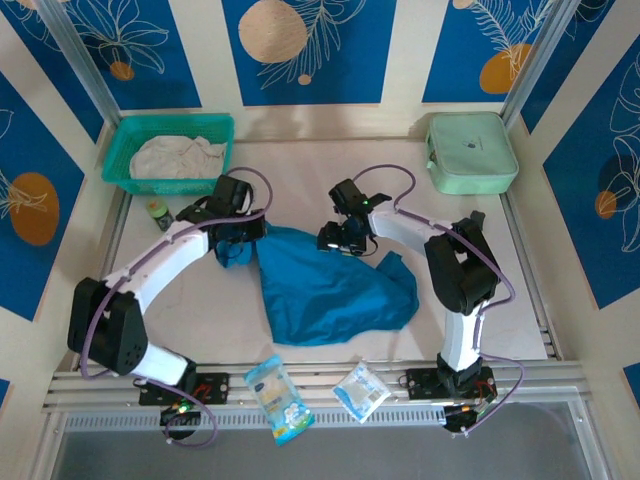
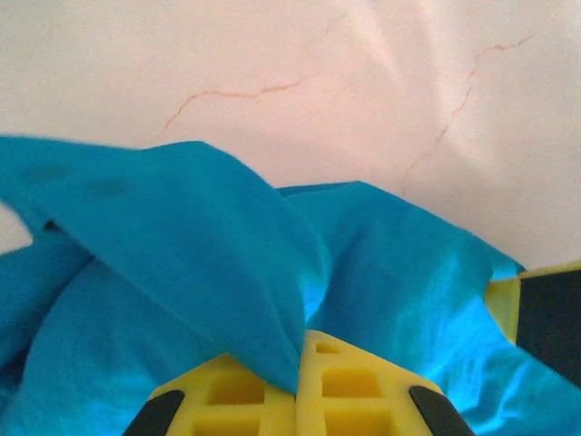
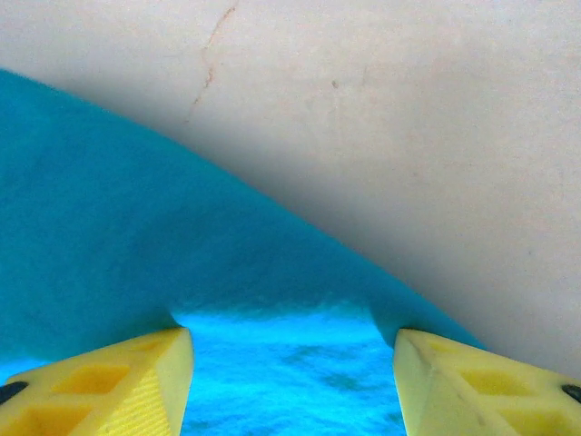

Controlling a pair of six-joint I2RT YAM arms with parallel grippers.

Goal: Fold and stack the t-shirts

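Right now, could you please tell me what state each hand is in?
Left hand: closed, pinching a fold of the soft teal-blue cloth t-shirt.
Right hand: open, poised over the same t-shirt.

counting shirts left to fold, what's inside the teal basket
A crumpled off-white t-shirt lies bunched in the teal mesh basket. Anything beneath it, and the basket floor, is covered by the cloth.
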